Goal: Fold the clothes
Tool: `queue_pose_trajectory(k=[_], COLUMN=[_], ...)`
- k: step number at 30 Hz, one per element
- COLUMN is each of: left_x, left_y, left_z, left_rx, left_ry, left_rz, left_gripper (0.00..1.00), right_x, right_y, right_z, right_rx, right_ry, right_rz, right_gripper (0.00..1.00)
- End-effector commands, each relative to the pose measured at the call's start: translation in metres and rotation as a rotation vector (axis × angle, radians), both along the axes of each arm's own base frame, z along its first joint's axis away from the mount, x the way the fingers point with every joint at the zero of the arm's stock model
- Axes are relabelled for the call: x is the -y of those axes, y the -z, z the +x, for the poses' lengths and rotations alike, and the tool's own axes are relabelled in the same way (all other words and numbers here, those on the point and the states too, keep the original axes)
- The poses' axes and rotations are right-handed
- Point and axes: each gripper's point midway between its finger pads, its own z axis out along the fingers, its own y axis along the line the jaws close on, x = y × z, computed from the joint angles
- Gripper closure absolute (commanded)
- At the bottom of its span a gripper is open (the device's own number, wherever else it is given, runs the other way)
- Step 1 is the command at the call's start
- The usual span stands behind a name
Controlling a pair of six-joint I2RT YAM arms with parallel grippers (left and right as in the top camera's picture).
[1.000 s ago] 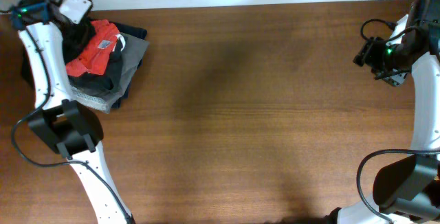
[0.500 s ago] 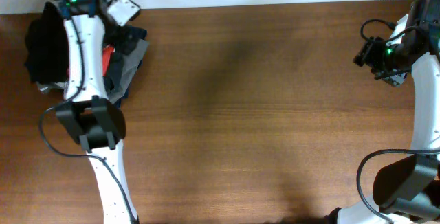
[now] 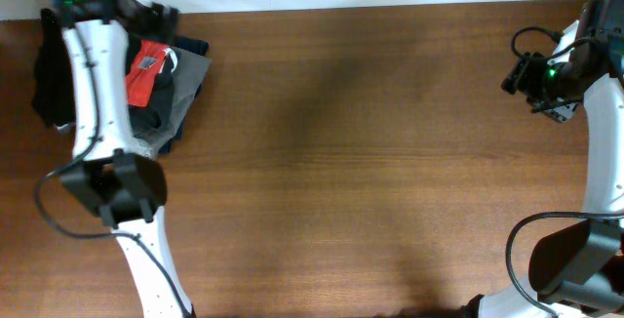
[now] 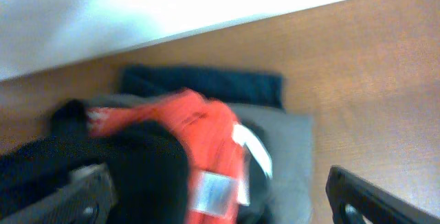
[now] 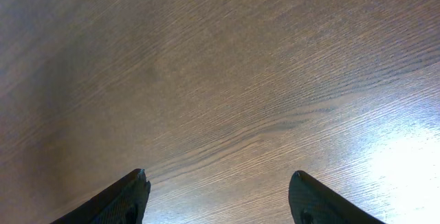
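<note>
Table: brown wood-grain table (image 3: 341, 162), bare across the middle and right
Clothes pile: sits in the far left corner of the table, under the left arm
Task garment: large black soft-fabric shirt (image 3: 49, 69), bunched and unfolded at the table's left edge, on the left side of the pile; in the left wrist view its dark folds (image 4: 137, 165) lap over the near edge of the red one
Red garment: bright red crumpled garment (image 3: 144, 66) with pale labels, on top of the pile, just beside the black shirt
Grey garment: folded grey garment (image 3: 192, 79) under the red one, on the pile's right side
Navy garment: dark blue folded garment (image 4: 206, 85) at the back of the pile, nearest the far edge
Left gripper: left gripper (image 4: 218, 183) hangs over the pile, fingers spread wide, grasping nothing
Right gripper: right gripper (image 5: 218, 179) near the far right edge over bare wood, jaws apart and empty
</note>
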Motion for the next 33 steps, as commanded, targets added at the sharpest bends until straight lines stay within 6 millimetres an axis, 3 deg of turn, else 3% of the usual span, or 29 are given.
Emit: queue_pose_trajectory(k=[1, 8, 14, 19, 23, 27, 29, 33], left_x=[-0.044, -0.094, -0.123, -0.142, -0.143, -0.125, -0.111, -0.077], left_y=[-0.042, -0.038, -0.006, 0.015, 0.027, 0.074, 0.111, 0.194], left_z=[-0.004, -0.007, -0.005, 0.007, 0.023, 0.027, 0.021, -0.010], left_rx=[0.124, 0.125, 0.102, 0.132, 0.163, 0.060, -0.042, -0.311], left_ry=[-0.189, -0.156, -0.313, -0.460, -0.450, -0.421, -0.407, -0.382], left_rz=[-0.084, 0.061, -0.039, -0.091, -0.089, -0.116, -0.127, -0.144], left_gripper=[0.01, 0.01, 0.01, 0.01, 0.01, 0.01, 0.01, 0.01], right_x=[-0.002, -0.001, -0.001, -0.001, -0.001, -0.001, -0.001, -0.001], right_y=[0.000, 0.000, 0.000, 0.000, 0.000, 0.000, 0.000, 0.001], right_z=[0.001, 0.002, 0.003, 0.002, 0.002, 0.002, 0.003, 0.003], right_rx=[-0.001, 0.006, 0.007, 0.006, 0.006, 0.006, 0.006, 0.005], right_ry=[-0.004, -0.004, -0.004, -0.004, -0.004, -0.004, -0.004, -0.004], right_rz=[-0.002, -0.004, -0.004, -0.004, -0.004, -0.004, -0.004, -0.004], right_gripper=[0.30, 0.30, 0.30, 0.30, 0.30, 0.30, 0.30, 0.30])
